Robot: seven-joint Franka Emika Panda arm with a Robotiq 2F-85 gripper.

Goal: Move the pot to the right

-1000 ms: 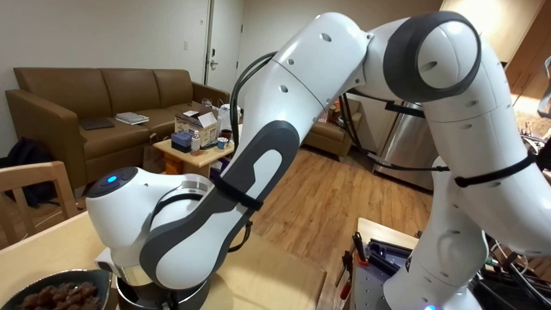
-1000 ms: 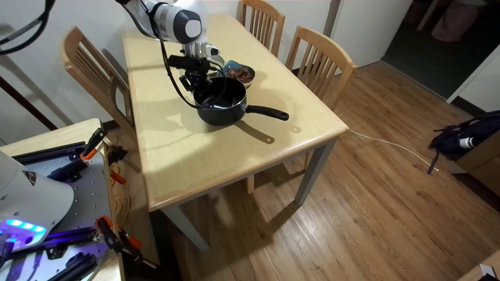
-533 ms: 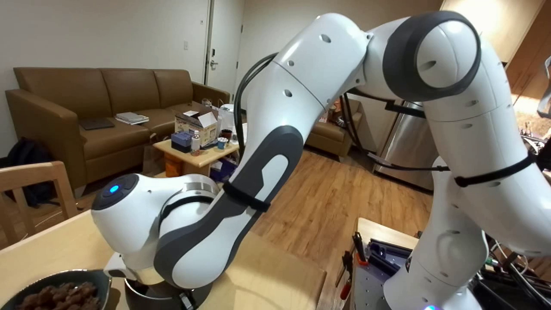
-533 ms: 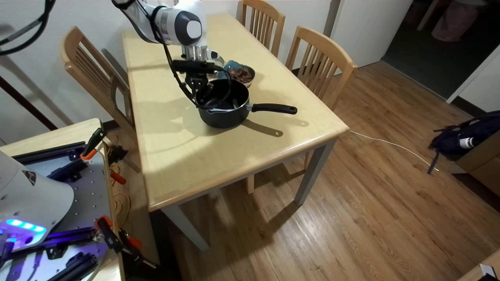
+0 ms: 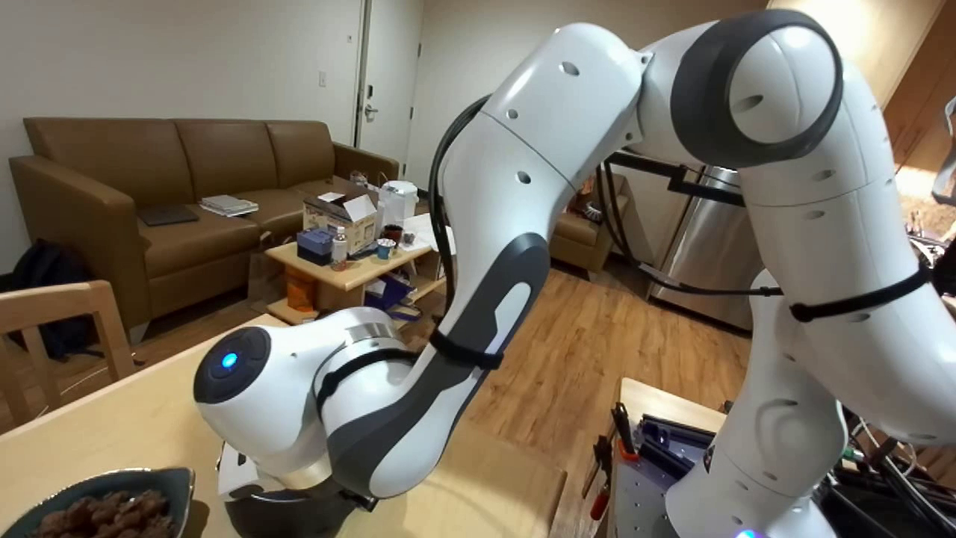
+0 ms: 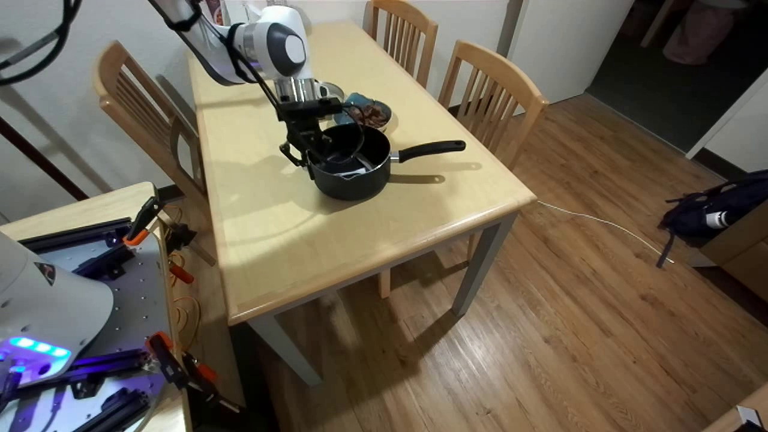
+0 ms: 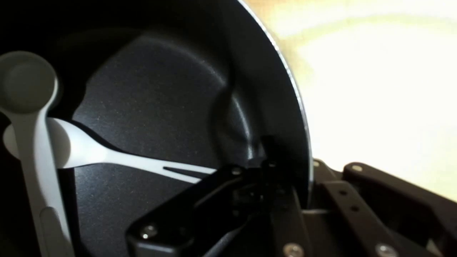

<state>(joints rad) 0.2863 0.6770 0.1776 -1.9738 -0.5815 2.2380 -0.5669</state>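
Observation:
The pot (image 6: 353, 187) is a black round saucepan near the table's front end, its long black handle (image 6: 435, 148) pointing right in an exterior view. It also shows, mostly behind the arm, in an exterior view (image 5: 280, 519). My gripper (image 6: 311, 159) is at the pot's rim on the side away from the handle. In the wrist view the gripper (image 7: 292, 170) has one finger inside the pot and one outside, closed on the wall. Two pale utensils (image 7: 85, 151) lie crossed inside the pot. The fingertips are partly hidden in shadow. The pot looks upright; I cannot tell whether it touches the table.
A blue-green bowl of brown food (image 6: 367, 113) stands close behind the pot; it also shows in an exterior view (image 5: 112, 512). A clear round dish (image 6: 333, 91) is beside it, partly hidden. Wooden chairs (image 6: 498, 90) line the table (image 6: 336, 240). Its front edge lies before the pot.
The pot has moved with my gripper toward the right and the table's front in an exterior view. It has turned, so its handle has swung from slanting down to slanting slightly up.

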